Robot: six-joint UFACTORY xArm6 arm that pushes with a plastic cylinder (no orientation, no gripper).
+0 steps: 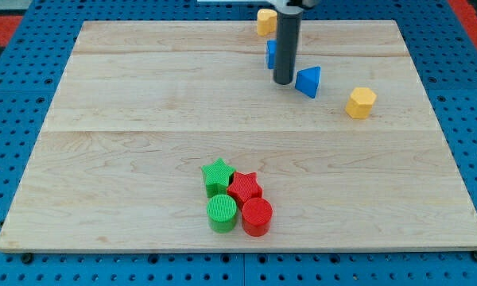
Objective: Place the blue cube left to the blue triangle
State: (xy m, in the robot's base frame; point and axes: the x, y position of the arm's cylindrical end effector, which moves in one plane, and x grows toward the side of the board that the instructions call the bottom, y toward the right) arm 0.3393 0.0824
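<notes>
Board (143, 119): a pale wooden table top on a blue pegboard, seen from above and in front.
Rod: a straight dark rod coming down from the view's top edge, where its upper part is cut off.
My tip (283, 82): resting on the board near the view's top, right of centre. It has no jaws and holds nothing.
Blue cube (271, 53): mostly hidden behind the rod; only a thin blue strip shows at the rod's left side, so its shape is hard to confirm.
Blue triangle (308, 81): just right of my tip, close to it; contact cannot be told.
Yellow block (361, 102): a many-sided shape, further right of the triangle.
Second yellow block (265, 21): at the top edge, partly hidden by the rod.
Green star (217, 176), red star (245, 187), green cylinder (222, 213), red cylinder (257, 216): packed together near the view's bottom, well apart from my tip.
</notes>
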